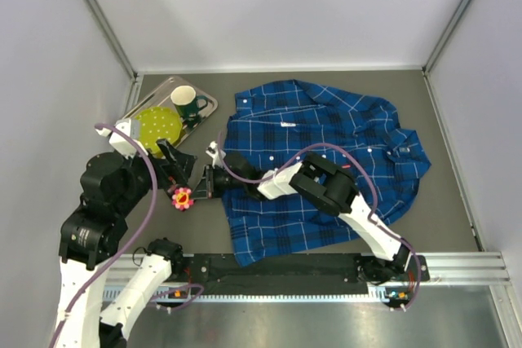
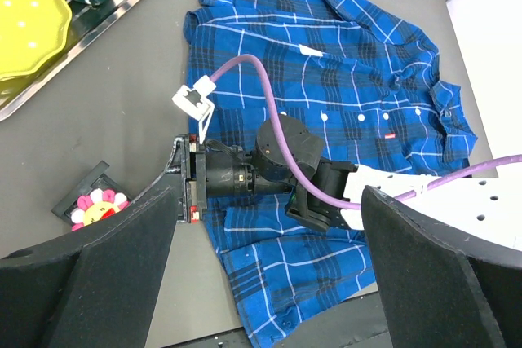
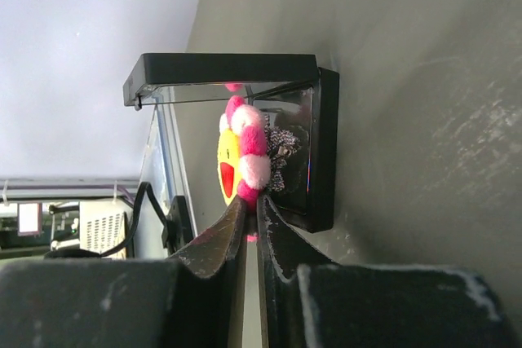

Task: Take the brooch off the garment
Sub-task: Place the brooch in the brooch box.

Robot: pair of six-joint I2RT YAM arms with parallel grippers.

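Note:
The blue and navy plaid shirt (image 1: pixel 326 140) lies spread flat on the grey table; it also shows in the left wrist view (image 2: pixel 326 79). The brooch (image 1: pixel 182 198), a pink-and-white plush flower with a yellow face, is off the shirt, left of its hem, at a small black tray (image 3: pixel 322 152). My right gripper (image 3: pixel 251 201) is shut on the brooch's (image 3: pixel 241 156) lower petals; in the top view the right gripper (image 1: pixel 196 189) reaches left across the shirt. My left gripper (image 2: pixel 267 193) is open and empty, high above the shirt's hem (image 1: pixel 175 165).
A metal tray (image 1: pixel 208 105) at the back left holds a yellow plate (image 1: pixel 157 125) and a green mug (image 1: pixel 186 103). A black rail (image 1: pixel 285 266) runs along the near edge. Grey walls enclose the table.

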